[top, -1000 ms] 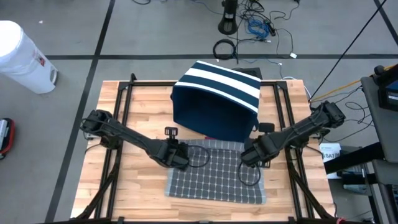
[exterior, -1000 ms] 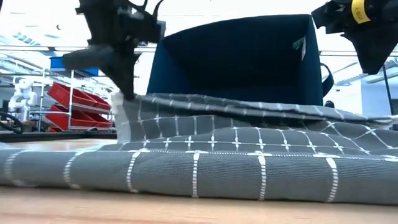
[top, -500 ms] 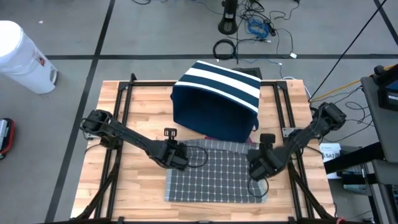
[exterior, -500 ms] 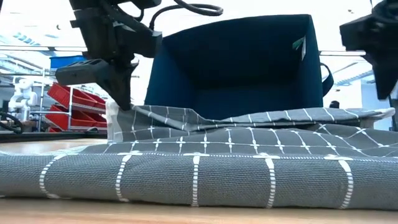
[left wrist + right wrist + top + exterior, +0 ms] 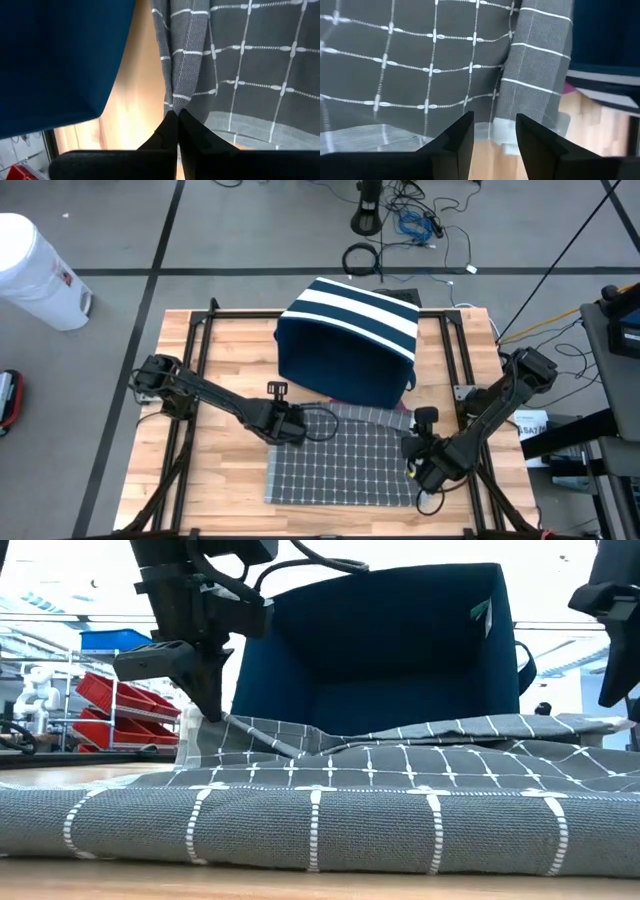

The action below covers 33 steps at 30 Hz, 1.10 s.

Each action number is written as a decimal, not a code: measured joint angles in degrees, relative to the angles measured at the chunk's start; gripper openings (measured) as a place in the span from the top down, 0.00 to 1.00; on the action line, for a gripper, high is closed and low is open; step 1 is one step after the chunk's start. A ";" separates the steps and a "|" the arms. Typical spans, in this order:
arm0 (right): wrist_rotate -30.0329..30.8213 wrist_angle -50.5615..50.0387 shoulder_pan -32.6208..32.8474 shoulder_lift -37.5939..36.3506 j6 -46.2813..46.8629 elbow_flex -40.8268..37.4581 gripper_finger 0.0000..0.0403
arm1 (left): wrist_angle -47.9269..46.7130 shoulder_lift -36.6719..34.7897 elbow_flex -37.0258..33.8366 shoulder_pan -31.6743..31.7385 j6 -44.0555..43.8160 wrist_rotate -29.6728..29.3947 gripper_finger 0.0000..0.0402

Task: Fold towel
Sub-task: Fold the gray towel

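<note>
The towel (image 5: 345,465) is spread on the table (image 5: 230,350) in front of the bin (image 5: 348,340), its long axis running from arm to arm. Its far left corner is pinched in the shut left gripper (image 5: 290,428). The right gripper (image 5: 425,472), half open and empty, stands at the far right corner.

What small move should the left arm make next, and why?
Probably hold its corner still until the right gripper has grasped the far right corner. The left gripper is shut on the towel's far corner, while the right gripper stands part open and empty at the far right corner.
</note>
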 joint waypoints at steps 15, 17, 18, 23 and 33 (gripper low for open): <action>10.65 -1.01 -2.25 10.21 -3.10 -3.43 0.66 | 1.80 0.00 0.00 0.00 1.70 2.15 1.00; 12.51 -1.02 -2.92 11.02 -2.84 -3.43 0.66 | 1.82 0.00 0.00 0.00 2.01 2.19 1.00; 13.07 -1.02 -3.35 11.38 -2.86 -3.43 0.66 | 1.80 0.00 0.00 0.00 2.02 2.19 1.00; 13.66 -1.04 -6.56 12.39 -2.39 -3.43 0.68 | 1.82 0.00 0.00 0.00 2.24 2.23 1.00; 10.49 -4.23 -9.74 7.25 0.62 -3.13 0.98 | 0.26 0.00 0.00 -0.04 2.24 2.23 1.00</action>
